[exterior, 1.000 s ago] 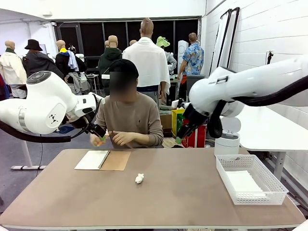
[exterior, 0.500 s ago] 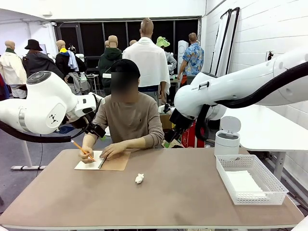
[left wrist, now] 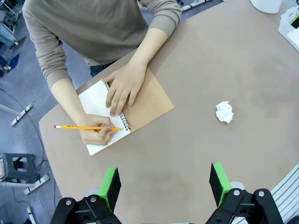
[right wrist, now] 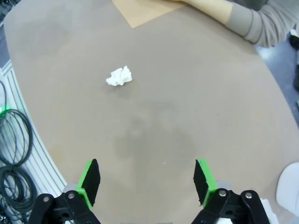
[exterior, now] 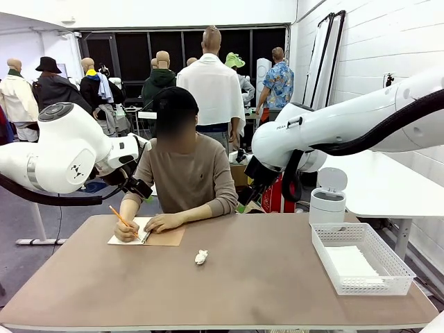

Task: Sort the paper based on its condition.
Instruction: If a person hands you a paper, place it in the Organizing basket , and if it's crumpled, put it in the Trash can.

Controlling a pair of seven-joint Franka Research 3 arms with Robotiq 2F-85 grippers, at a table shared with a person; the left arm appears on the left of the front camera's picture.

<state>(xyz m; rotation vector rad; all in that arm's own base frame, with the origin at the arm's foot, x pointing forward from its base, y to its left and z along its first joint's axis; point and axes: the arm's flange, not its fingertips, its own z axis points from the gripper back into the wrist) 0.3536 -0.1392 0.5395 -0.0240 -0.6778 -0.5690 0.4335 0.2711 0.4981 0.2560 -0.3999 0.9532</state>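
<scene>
Hovering high over the bench [exterior: 277,291] with left hand [left wrist: 165,184] and right hand [right wrist: 145,182] both spread apart, empty. Looking down on crumpled paper [exterior: 201,257] at mid-bench, between both, seemingly nearer the right hand; balled, no long axis.

table [exterior: 277,277] centre bare around crumpled paper [exterior: 201,257]; person's hands [exterior: 164,222] cover notebook [exterior: 170,237].
</scene>
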